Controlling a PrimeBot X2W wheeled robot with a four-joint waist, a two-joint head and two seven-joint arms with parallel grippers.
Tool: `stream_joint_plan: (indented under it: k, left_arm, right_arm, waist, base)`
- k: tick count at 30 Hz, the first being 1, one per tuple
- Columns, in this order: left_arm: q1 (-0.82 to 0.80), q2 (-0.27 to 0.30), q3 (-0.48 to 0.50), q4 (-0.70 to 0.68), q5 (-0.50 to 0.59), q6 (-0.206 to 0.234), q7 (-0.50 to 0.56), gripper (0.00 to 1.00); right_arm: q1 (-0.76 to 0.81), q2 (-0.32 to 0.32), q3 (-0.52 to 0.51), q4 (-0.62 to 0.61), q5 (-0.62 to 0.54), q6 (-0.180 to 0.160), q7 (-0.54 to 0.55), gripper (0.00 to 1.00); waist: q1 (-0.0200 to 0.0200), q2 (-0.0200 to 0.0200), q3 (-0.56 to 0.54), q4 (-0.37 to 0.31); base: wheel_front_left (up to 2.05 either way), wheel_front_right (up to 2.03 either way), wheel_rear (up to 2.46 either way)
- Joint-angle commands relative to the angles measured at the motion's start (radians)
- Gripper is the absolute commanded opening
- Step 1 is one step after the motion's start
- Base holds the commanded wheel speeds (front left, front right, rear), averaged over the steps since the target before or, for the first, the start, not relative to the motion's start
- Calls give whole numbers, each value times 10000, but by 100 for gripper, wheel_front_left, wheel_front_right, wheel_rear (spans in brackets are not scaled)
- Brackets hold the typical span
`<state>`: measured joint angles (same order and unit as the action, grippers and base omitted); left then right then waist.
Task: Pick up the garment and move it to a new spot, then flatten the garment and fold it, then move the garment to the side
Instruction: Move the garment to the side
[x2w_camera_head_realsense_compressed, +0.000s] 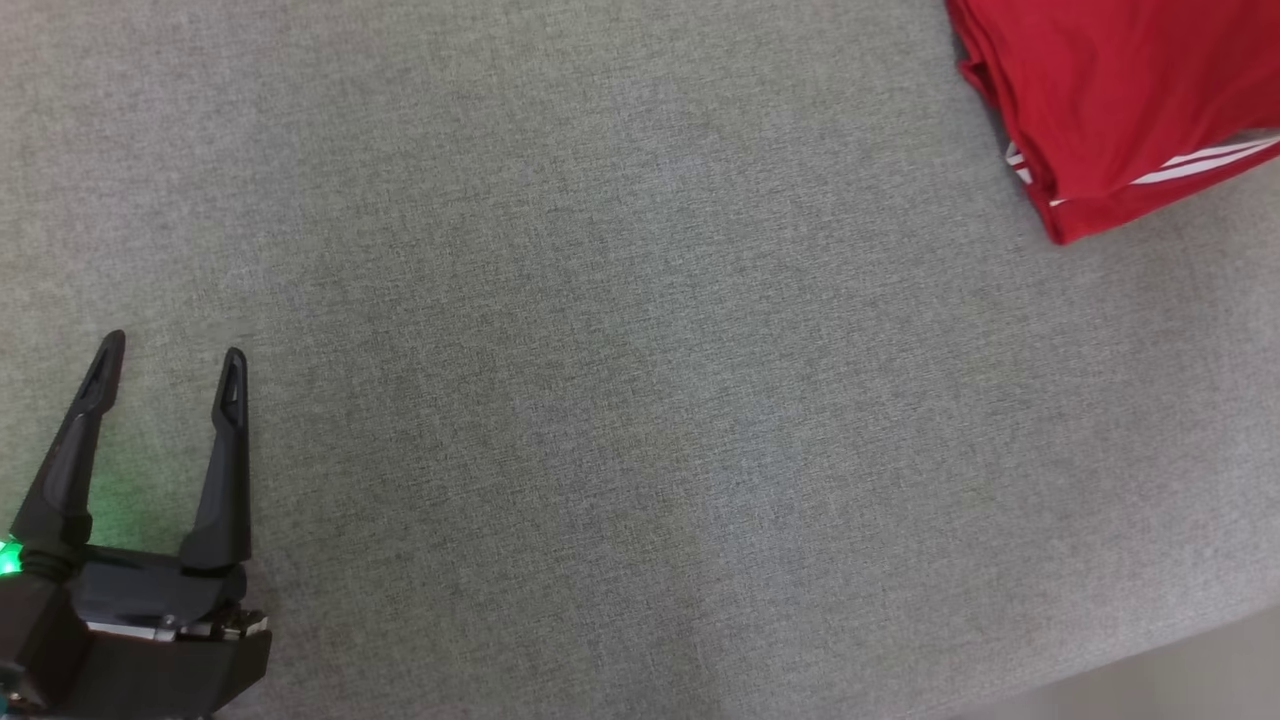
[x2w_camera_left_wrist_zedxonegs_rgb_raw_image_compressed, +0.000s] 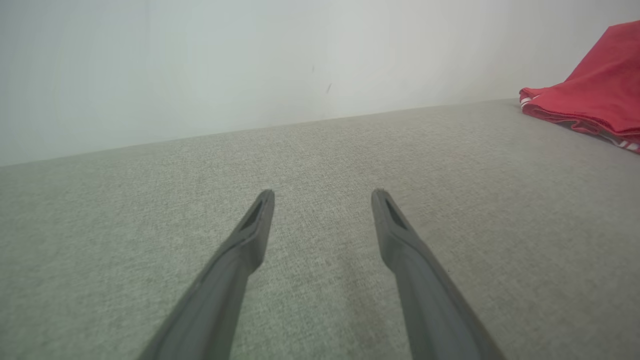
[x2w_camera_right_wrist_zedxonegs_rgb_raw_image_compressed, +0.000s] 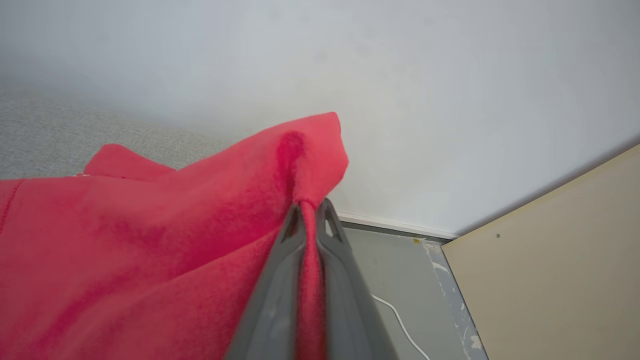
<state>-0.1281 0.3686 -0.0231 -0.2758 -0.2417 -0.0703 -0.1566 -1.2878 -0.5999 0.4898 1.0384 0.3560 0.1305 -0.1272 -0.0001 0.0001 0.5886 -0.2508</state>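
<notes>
The left gripper (x2w_camera_head_realsense_compressed: 175, 348) hangs low over the grey woven surface (x2w_camera_head_realsense_compressed: 620, 400) with its two dark fingers spread wide apart and nothing between them. A green light (x2w_camera_head_realsense_compressed: 8, 555) glows at its base, tinting the cloth beside its left finger. In the left wrist view the same gripper (x2w_camera_left_wrist_zedxonegs_rgb_raw_image_compressed: 324, 192) points across bare grey fabric toward a pale wall (x2w_camera_left_wrist_zedxonegs_rgb_raw_image_compressed: 250, 60).

The red garment (x2w_camera_head_realsense_compressed: 1120, 90) lies well apart from the left gripper, far ahead of it and off to its right, bunched in layered folds at the far right of the surface. White stripes (x2w_camera_head_realsense_compressed: 1200, 160) show along its lower folded edge. From the left wrist the garment (x2w_camera_left_wrist_zedxonegs_rgb_raw_image_compressed: 600, 85) rises in a slope at the far right, its upper part lifted off the surface.

The right gripper (x2w_camera_right_wrist_zedxonegs_rgb_raw_image_compressed: 311, 206) is clamped on the garment (x2w_camera_right_wrist_zedxonegs_rgb_raw_image_compressed: 150, 240): its fingers are pressed together with a pinch of red cloth between them, and a peak of fabric stands up just past the fingertips. The rest of the cloth drapes away to that gripper's left. Beyond and below the fingertips are a grey floor (x2w_camera_right_wrist_zedxonegs_rgb_raw_image_compressed: 395, 265), a thin white cable (x2w_camera_right_wrist_zedxonegs_rgb_raw_image_compressed: 400, 315) and a beige panel (x2w_camera_right_wrist_zedxonegs_rgb_raw_image_compressed: 550, 260) to the right.
</notes>
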Motion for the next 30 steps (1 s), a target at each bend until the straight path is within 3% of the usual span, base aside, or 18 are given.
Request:
stream_joint_plan:
  k: [1,6,7,8,14,20,25,30]
  left_arm:
    - [23,45,31,-34,-42,26,12,100]
    - [-55,75,0,-55,-60,56,-12,100]
    - [-81,75,-5,-39,-70,64,-28,100]
    - [-108,70,-24,-17,-65,69,-38,100]
    - [-130,-39,-40,191,-158,148,-192,100]
    - [-5,-147,-80,573,-295,175,-357,100]
    - [204,-392,-126,986,-390,248,-572,100]
    - [762,-705,-107,1607,-586,402,-787,100]
  right_arm:
    - [-75,-83,-5,22,-53,-1,-10,0]
    - [-263,-154,-36,337,-64,-1,-135,0]
    - [-284,-168,-42,368,-115,-1,-232,47]
    - [-285,-181,-41,410,-158,-1,-327,100]
    - [-430,-239,-222,581,-386,-1,-958,100]
    - [-176,301,-458,236,-348,-1,-1306,100]
    - [444,803,-803,-851,-188,-1,-1381,100]
    - [2227,1346,-1167,-2568,-405,-1,-1368,100]
  waist:
    - [1,-1,32,15]
    - [1,-1,158,79]
    - [1,-1,170,91]
    - [1,-1,181,107]
    - [1,-1,52,223]
    - [1,-1,-461,314]
    - [1,-1,-1251,602]
    - [1,-1,-2518,1119]
  base:
    - [0,0,0]
    - [0,0,0]
    - [0,0,0]
    - [0,0,0]
    - [0,0,0]
    - [0,0,0]
    - [0,0,0]
    - [0,0,0]
